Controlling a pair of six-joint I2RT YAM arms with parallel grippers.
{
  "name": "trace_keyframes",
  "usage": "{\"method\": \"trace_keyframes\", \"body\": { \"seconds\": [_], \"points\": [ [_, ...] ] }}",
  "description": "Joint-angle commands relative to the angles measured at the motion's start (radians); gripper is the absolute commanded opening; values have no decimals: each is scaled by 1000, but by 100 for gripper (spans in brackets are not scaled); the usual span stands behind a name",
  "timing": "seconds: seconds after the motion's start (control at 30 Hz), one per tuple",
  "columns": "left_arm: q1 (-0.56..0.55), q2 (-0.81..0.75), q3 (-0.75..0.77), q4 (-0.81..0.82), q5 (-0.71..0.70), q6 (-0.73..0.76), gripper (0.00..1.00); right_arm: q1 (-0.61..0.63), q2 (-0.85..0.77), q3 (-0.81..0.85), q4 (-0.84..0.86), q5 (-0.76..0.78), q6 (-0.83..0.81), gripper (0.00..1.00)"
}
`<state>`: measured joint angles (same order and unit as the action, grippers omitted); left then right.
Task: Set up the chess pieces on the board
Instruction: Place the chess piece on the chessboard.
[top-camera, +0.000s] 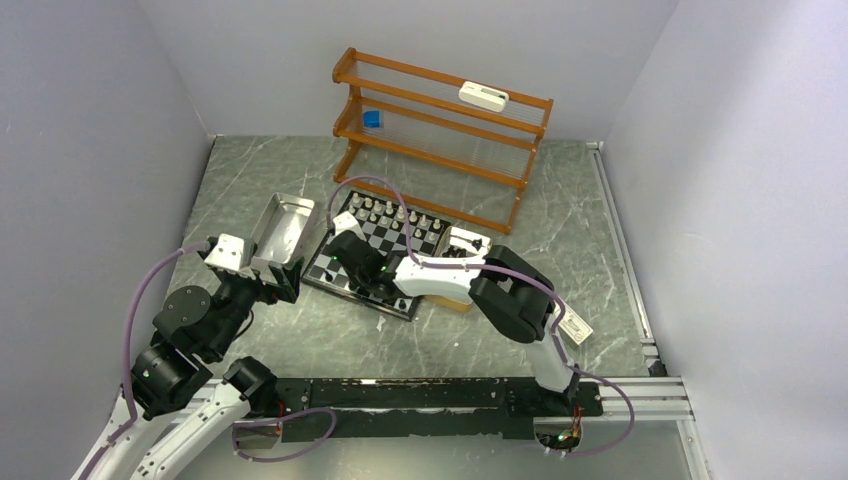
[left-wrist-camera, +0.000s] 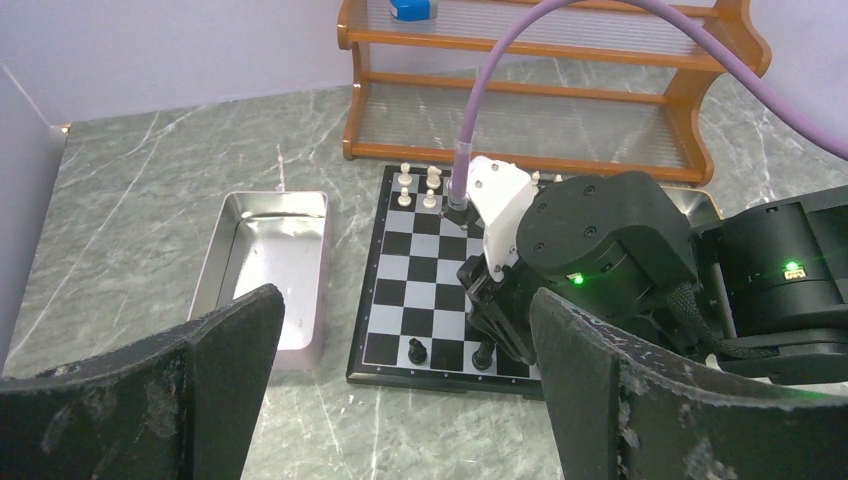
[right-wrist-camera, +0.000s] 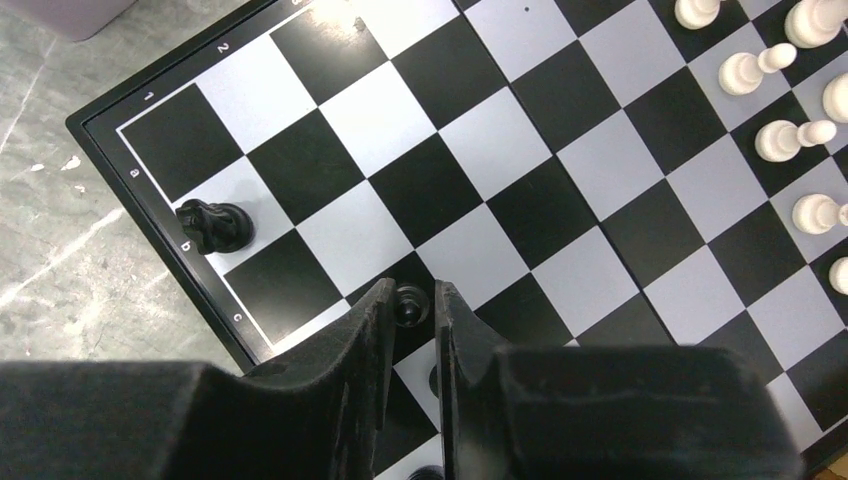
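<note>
The board (top-camera: 330, 272) lies mid-table, also in the left wrist view (left-wrist-camera: 400, 275) and the right wrist view (right-wrist-camera: 500, 150). White chess pieces (top-camera: 395, 214) stand in its far rows (left-wrist-camera: 417, 186) (right-wrist-camera: 790, 135). My right gripper (right-wrist-camera: 411, 300) reaches over the board's near edge (top-camera: 347, 266), its jaws closed narrowly on a black chess piece (right-wrist-camera: 410, 305) that stands in the near row (left-wrist-camera: 484, 354). A black knight (right-wrist-camera: 213, 226) stands two squares to its left (left-wrist-camera: 418, 350). My left gripper (left-wrist-camera: 405, 300) is open and empty, above the table left of the board (top-camera: 270, 268).
A shiny metal tray (top-camera: 281, 229) (left-wrist-camera: 265, 255) lies left of the board. A small tan box (top-camera: 466, 246) with dark pieces sits at the board's right. A wooden rack (top-camera: 440, 130) stands behind, holding a white device (top-camera: 483, 96) and a blue object (top-camera: 372, 119).
</note>
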<state>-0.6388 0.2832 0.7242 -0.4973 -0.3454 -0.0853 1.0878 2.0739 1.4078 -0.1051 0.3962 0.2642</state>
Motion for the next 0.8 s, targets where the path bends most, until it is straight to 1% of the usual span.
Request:
{"method": "trace_keyframes", "body": {
  "seconds": [0.0,0.2,0.5,0.6,0.77],
  "points": [
    [-5,-5,-5,28,13,10,97,4,-25,35,-22,45,-16,25],
    [-5,-7,-5,29,11,9,97,2,-86,23,-33,71,-31,28],
    [-5,-4,-5,29,16,10,97,-4,-235,-36,-41,72,-28,30],
    [-5,-5,-5,29,16,10,98,-6,-261,-54,-32,61,-27,29],
    [-5,-6,-5,28,17,9,98,-23,-244,-71,-12,51,-23,22]
  ]
}}
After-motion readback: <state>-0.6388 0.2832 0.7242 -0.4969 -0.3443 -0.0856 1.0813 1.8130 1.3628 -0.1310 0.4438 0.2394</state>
